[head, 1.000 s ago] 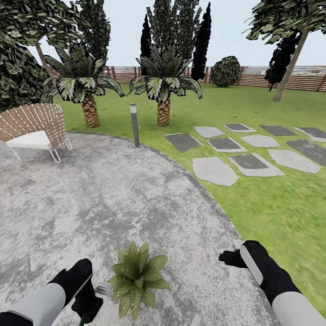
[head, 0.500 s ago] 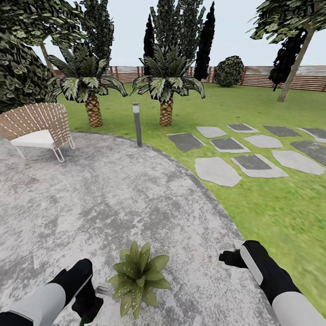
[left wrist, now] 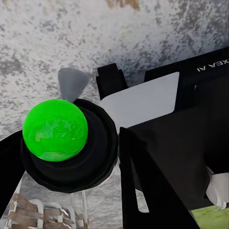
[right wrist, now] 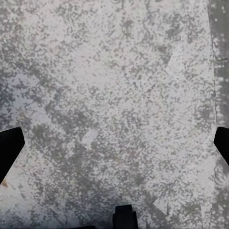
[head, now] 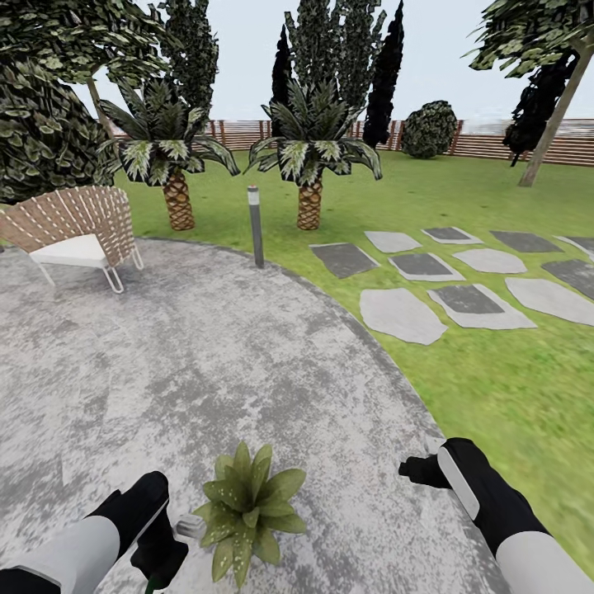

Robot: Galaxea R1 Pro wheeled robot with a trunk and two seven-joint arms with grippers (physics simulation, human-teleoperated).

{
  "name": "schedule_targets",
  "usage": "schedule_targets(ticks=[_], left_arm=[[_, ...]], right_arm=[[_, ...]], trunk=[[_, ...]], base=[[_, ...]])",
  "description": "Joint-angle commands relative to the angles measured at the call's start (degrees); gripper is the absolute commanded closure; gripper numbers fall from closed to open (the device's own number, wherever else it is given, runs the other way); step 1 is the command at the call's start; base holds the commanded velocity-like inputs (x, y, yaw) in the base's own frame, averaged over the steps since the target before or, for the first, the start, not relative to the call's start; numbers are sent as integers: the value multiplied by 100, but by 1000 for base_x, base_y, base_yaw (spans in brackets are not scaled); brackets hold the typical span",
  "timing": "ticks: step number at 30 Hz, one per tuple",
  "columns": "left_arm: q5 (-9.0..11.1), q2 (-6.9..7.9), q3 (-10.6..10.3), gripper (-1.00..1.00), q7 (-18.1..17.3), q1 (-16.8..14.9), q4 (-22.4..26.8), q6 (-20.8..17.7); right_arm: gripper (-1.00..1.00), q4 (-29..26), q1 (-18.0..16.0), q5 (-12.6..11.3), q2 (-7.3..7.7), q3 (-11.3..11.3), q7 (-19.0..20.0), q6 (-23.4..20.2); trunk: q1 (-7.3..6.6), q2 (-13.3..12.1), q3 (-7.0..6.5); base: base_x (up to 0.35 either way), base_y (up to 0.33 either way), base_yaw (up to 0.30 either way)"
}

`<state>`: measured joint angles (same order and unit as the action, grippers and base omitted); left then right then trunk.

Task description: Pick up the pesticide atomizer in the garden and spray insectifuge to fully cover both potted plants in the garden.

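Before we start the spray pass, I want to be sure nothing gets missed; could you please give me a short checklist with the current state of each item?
1. Pesticide atomizer held in left gripper: ok.
2. Grey nozzle tip aimed at potted plant: ok, it sits beside the leaves.
3. Plant within reach on the stone patio: ok.
4. Right gripper open and empty above paving: ok.
5. Second plant located: cannot tell.
6. Leaves already covered: cannot tell.

1. You have a round mottled grey stone patio (head: 206,355) underfoot.
2. A wicker chair (head: 78,231) stands at its far left edge.
3. A bollard lamp (head: 256,225) marks its far edge.
4. Beyond, you see two palms (head: 312,157), stepping stones (head: 429,285) on the lawn (head: 495,371), and a slatted fence (head: 495,142).
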<state>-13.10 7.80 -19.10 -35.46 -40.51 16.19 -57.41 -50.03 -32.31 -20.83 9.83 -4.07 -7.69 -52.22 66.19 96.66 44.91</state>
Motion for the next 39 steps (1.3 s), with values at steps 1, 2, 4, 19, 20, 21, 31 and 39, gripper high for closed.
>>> schedule_targets(ticks=[1,2,4,19,20,21,31,39], left_arm=[[-61,2,8,100,-60,-1,9,-12],[-61,2,18,100,-59,-1,10,-11],[-57,2,25,100,-58,-1,13,-12],[-57,2,29,100,-55,-1,7,-13],[-54,2,29,100,-51,-1,7,-14],[-55,2,30,100,-50,-1,7,-14],[-61,2,341,100,-40,-6,16,-16],[-61,-1,343,100,-40,-15,16,-25]], right_arm=[[-100,-6,-3,-61,9,-24,-57,-16],[-100,-6,-3,-62,10,-24,-57,-16],[-100,-6,-3,-62,10,-24,-57,-16],[-100,-3,-3,-53,11,-24,-57,-14],[-100,-5,-3,-53,11,-24,-57,-14],[-100,-6,-3,-54,11,-24,-57,-10],[-100,-4,-3,-53,11,-24,-57,-14],[-100,-6,-3,-53,10,-24,-57,-16]], trunk=[[0,3,5],[0,3,5],[0,3,5],[0,3,5],[0,3,6],[0,3,9],[0,3,28],[0,3,42]], base=[[0,0,119],[0,0,187],[0,-100,229],[0,-253,198],[0,-12,48],[0,-5,153],[0,-128,122],[0,-6,91]])
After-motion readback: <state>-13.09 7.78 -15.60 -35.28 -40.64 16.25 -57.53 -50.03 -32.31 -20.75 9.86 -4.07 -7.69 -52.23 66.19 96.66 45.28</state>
